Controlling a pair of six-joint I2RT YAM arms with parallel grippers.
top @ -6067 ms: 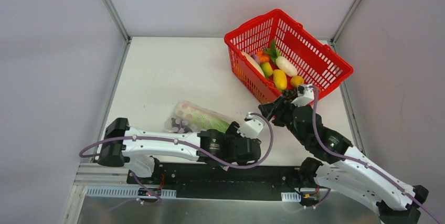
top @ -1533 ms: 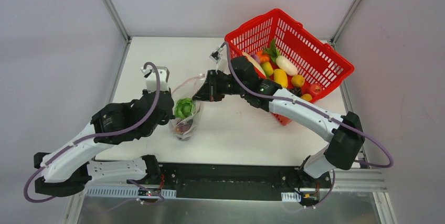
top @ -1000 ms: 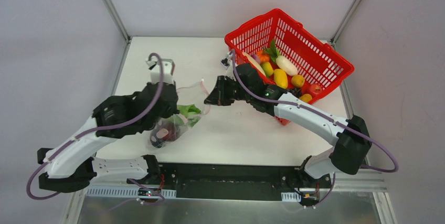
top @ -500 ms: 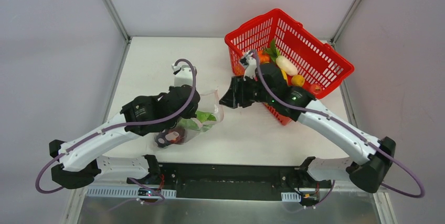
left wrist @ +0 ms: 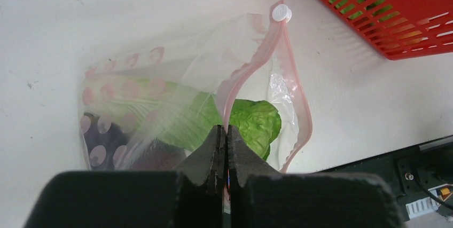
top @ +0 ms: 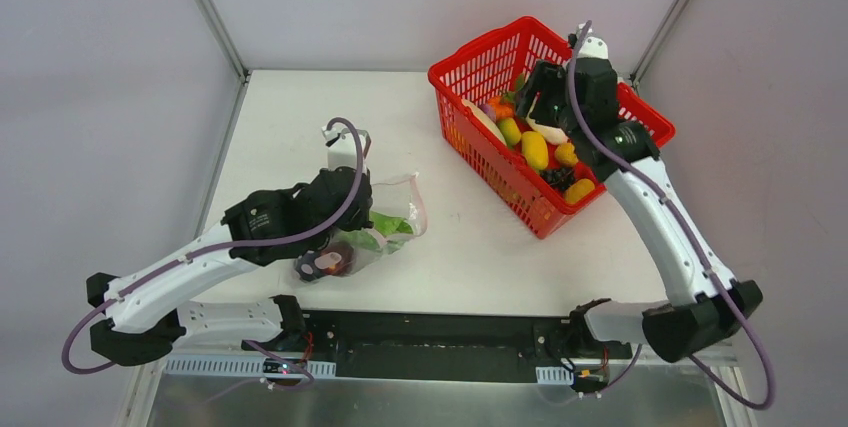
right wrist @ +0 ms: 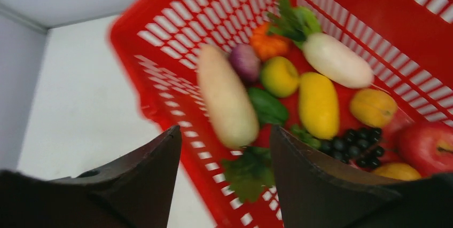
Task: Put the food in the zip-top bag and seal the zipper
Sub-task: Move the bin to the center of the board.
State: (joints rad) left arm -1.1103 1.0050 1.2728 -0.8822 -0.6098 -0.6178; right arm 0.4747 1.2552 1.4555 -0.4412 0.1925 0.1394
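Note:
The zip-top bag [top: 372,235] lies on the white table, its mouth gaping toward the right. My left gripper [left wrist: 225,128] is shut on its pink zipper [left wrist: 299,105] strip, well away from the white slider [left wrist: 280,13]. Inside the bag are a green leafy piece [left wrist: 257,121] and a dark purple piece [left wrist: 104,140]. My right gripper [right wrist: 224,132] hangs open and empty above the red basket [top: 478,45]. More food lies in the basket below it: a pale long piece [right wrist: 227,102], a yellow one [right wrist: 318,105], a white radish [right wrist: 336,60] and dark grapes [right wrist: 355,140].
The red basket [right wrist: 160,52] stands tilted at the table's back right, against the frame post [top: 670,17]. A red apple [right wrist: 427,148] and a green leaf [right wrist: 251,172] also lie in it. The black base rail [top: 430,332] runs along the near edge.
My right gripper opened and swung from the bag's mouth back over the basket. The left arm shifted right with the bag's edge still pinched, and the bag settled lower.

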